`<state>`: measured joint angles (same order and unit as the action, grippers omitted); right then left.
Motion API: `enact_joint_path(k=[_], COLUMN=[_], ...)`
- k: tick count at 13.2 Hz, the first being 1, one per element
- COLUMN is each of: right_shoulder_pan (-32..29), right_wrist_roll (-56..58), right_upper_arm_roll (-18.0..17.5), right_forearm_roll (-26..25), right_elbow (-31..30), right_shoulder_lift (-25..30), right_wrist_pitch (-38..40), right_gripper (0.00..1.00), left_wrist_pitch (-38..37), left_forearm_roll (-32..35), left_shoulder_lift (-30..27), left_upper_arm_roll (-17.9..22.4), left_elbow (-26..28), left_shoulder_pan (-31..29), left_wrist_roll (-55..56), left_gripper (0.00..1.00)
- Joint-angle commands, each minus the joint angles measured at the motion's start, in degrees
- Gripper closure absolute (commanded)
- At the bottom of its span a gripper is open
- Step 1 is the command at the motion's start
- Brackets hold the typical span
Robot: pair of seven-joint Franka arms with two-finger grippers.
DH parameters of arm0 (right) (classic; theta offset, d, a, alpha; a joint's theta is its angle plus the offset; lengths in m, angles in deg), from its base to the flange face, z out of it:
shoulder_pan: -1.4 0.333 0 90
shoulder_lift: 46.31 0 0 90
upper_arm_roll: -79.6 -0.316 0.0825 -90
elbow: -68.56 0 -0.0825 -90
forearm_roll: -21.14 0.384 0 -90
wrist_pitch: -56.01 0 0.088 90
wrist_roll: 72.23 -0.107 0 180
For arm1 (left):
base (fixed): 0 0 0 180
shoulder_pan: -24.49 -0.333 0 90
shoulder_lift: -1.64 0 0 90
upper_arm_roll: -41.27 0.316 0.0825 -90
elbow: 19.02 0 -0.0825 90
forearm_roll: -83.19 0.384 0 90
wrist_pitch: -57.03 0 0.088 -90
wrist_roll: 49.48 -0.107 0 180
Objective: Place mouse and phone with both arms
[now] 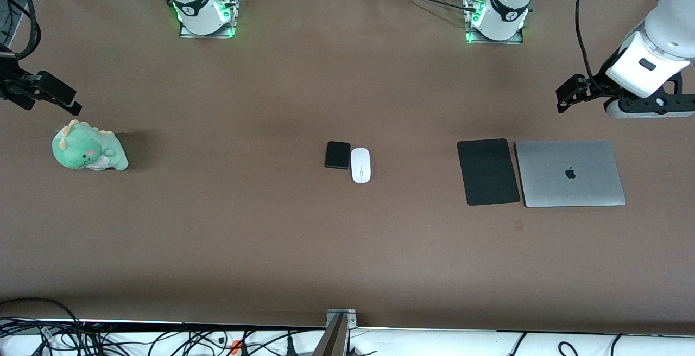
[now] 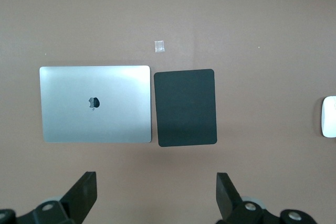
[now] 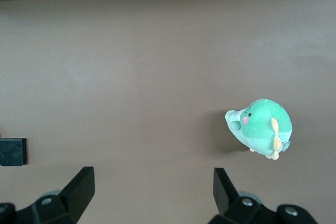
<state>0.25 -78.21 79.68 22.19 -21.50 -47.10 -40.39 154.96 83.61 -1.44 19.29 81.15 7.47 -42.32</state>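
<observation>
The small black phone [image 1: 337, 155] and the white mouse [image 1: 360, 165] lie side by side in the middle of the table, almost touching. In the right wrist view the phone [image 3: 12, 151] shows at the left edge; in the left wrist view only an end of the mouse [image 2: 329, 116] shows. My left gripper [image 1: 567, 95] [image 2: 156, 195] hangs open and empty over bare table at the left arm's end, close to the laptop. Open and empty as well, my right gripper [image 1: 51, 101] [image 3: 154, 192] hangs over bare table at the right arm's end, close to a plush toy.
A flat black mouse pad [image 1: 487, 172] [image 2: 186, 107] lies beside a closed silver laptop [image 1: 569, 173] [image 2: 95, 104] toward the left arm's end. A green plush dinosaur [image 1: 88, 152] [image 3: 261, 127] sits toward the right arm's end. A small tape piece [image 2: 159, 46] lies near the pad.
</observation>
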Motion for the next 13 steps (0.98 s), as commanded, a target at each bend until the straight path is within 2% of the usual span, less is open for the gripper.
enact_joint_path(k=[1,13], right_shoulder_pan=[0.09,0.01], right_wrist_roll=[0.70,0.79], right_upper_arm_roll=[0.01,0.27], right_forearm_roll=[0.00,0.09], right_elbow=[-0.47,-0.38], right_shoulder_lift=[0.79,0.96], right_wrist_pitch=[-0.18,-0.10], right_gripper=[0.00,0.00], left_wrist_pitch=[-1.00,-1.34], left_forearm_roll=[-0.42,-0.51], left_shoulder_lift=[0.89,1.42], left_upper_arm_roll=[-0.35,-0.70], left_elbow=[-1.47,-1.82], left_shoulder_pan=[-0.56,-0.47], left_wrist_roll=[-1.70,0.57], left_gripper=[0.00,0.00])
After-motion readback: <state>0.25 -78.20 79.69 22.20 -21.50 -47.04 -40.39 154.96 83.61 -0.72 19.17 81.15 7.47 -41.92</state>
